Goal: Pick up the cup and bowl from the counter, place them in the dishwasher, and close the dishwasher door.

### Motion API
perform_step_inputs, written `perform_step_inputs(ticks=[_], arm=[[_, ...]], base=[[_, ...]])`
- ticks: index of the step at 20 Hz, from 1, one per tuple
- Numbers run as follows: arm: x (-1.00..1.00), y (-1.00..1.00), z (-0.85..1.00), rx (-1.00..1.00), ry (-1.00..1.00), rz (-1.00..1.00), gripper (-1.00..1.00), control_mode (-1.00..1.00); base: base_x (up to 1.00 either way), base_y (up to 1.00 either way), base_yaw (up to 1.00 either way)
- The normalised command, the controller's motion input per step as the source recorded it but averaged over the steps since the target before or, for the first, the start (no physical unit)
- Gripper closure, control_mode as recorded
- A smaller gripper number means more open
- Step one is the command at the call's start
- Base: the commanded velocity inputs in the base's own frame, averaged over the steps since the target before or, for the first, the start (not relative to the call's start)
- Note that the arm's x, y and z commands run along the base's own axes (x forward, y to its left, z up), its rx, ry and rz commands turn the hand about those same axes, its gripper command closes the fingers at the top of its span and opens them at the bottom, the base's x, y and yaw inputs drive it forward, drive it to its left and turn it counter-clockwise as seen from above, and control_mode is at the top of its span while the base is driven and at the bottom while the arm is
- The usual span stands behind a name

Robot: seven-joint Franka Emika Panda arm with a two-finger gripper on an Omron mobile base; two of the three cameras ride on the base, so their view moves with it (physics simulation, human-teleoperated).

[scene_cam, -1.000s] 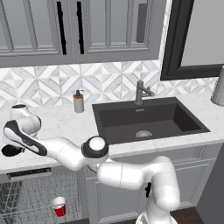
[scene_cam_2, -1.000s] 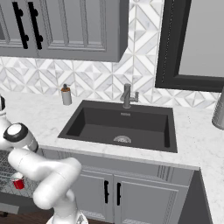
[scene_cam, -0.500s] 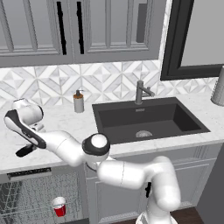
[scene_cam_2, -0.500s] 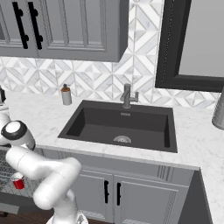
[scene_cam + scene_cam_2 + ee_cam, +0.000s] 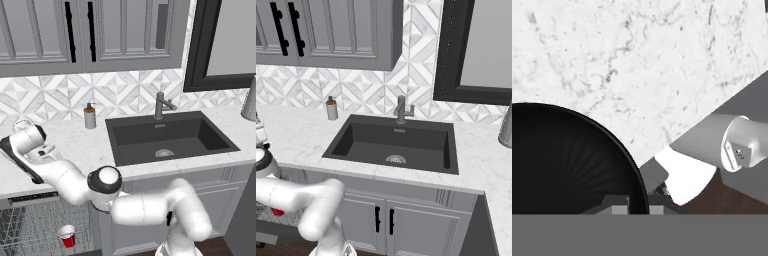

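Left base view: the red cup already stands in the dishwasher, its door not yet closed. Hand view: the black bowl is lifted off the counter, its rim held between my claw's fingers.

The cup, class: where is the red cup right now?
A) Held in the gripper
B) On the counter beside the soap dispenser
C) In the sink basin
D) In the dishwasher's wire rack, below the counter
D: the cup stands upright among the grey wires of the dishwasher rack, below the counter edge, while the sink basin holds no cup.
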Motion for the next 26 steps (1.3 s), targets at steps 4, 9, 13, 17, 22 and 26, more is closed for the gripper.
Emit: perform_step_inputs(ticks=[4,9,13,17,22,26], arm=[[-1.00,-1.00,-0.06,0.04,-0.26,0.00,1.00,-1.00],[-1.00,-0.97,0.26,0.16,-0.08,0.00,1.00,-1.00],[-1.00,-0.70,0.34,0.33,0.02,0.00,1.00,-1.00],[-1.00,-0.09,-0.13,0.24,-0.20,0.01,1.00,-1.00],[-0.94,0.24,0.03,0.12,-0.30,0.05,1.00,-1.00],[-0.65,0.24,-0.04,0.08,-0.12,0.01,1.00,-1.00]], base=[[0.00,0.00,0.00],[0.00,0.00,0.00],[0.00,0.00,0.00],[0.00,0.00,0.00],[0.00,0.00,0.00],[0.00,0.00,0.00]])
